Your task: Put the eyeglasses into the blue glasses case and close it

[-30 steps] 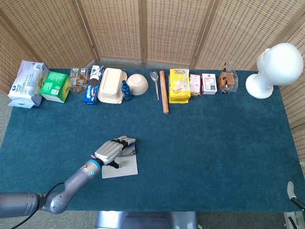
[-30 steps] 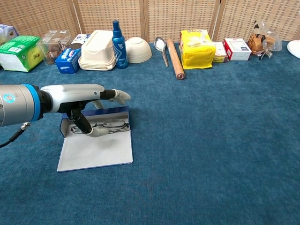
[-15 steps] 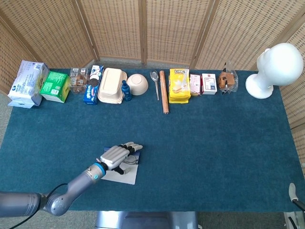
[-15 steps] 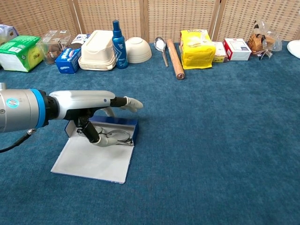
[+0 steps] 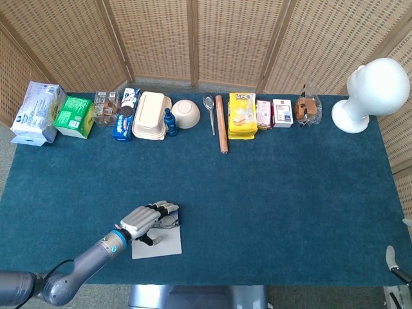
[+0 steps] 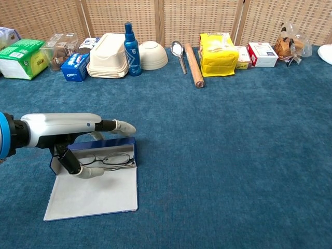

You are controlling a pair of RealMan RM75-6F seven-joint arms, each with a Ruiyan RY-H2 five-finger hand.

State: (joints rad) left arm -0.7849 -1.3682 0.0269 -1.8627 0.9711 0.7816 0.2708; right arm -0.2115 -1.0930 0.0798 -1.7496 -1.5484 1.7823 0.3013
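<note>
In the head view, the left robot hand (image 5: pixel 147 218) lay flat over the far end of the open glasses case (image 5: pixel 158 243), near the front edge of the blue tabletop (image 5: pixel 283 187), with a row of boxes and a white bowl (image 5: pixel 185 113) far behind along the back edge. In the chest view, the eyeglasses (image 6: pixel 108 160) lay inside the blue tray of the case (image 6: pixel 93 194), whose pale lid was folded open toward the camera. The left robot hand (image 6: pixel 78 132) stretched just above them with fingers extended and the thumb (image 6: pixel 85 171) curled beneath, over the pale lid and clear of the glasses; the right robot hand did not show.
</note>
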